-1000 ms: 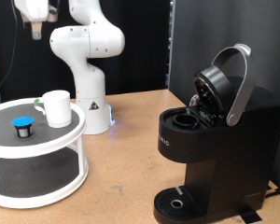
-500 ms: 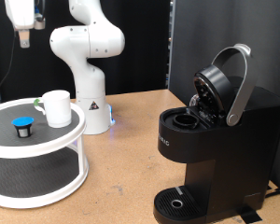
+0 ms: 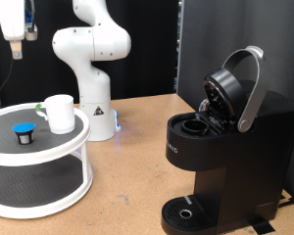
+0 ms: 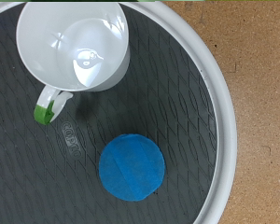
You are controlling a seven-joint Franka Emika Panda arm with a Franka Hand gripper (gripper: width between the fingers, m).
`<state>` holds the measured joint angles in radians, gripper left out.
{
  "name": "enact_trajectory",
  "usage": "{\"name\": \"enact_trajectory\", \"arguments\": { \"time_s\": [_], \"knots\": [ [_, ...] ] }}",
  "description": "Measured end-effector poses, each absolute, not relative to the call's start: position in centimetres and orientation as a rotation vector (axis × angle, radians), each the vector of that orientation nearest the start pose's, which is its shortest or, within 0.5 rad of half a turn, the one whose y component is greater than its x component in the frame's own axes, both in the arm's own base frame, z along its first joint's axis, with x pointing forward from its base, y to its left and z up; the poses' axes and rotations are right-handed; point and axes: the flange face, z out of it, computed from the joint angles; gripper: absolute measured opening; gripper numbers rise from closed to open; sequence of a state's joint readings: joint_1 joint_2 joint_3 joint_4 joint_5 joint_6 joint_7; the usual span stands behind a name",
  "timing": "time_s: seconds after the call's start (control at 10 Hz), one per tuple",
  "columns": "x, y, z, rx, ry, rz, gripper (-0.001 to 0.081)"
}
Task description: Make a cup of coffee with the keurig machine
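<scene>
The cup (image 3: 60,113) is a white mug standing upright on the top tier of a round white stand (image 3: 80,145) at the exterior view's left. In the wrist view the cup (image 4: 75,47) is empty, with its handle to one side. A small dark pod with a blue top (image 3: 24,131) sits beside it on the same tier, and the wrist view looks straight down on the pod (image 4: 132,167). The keurig machine (image 3: 225,147) stands at the exterior view's right with its lid raised and the pod chamber exposed. My gripper (image 3: 17,47) hangs high above the stand, holding nothing.
The stand's white rim (image 4: 224,121) rings a dark ribbed mat, and a lower tier sits beneath. The robot's white base (image 3: 93,108) stands behind the stand. The wooden table top (image 3: 137,166) stretches between the stand and the machine.
My gripper has shifted towards the exterior view's left, high above the stand. The cup, pod and machine have not moved.
</scene>
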<state>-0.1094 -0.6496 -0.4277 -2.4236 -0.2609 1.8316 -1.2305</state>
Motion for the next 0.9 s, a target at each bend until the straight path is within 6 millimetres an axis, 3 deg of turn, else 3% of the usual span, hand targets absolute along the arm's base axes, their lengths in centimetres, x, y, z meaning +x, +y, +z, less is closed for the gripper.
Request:
{"name": "enact_trajectory", "arguments": {
  "time_s": [0.6,0.9],
  "knots": [
    [31.00,-22.97,50.10,-2.881,-1.273,0.002,0.0805],
    [31.09,-22.63,50.09,-2.895,-1.298,-0.084,0.0805]
  ]
}}
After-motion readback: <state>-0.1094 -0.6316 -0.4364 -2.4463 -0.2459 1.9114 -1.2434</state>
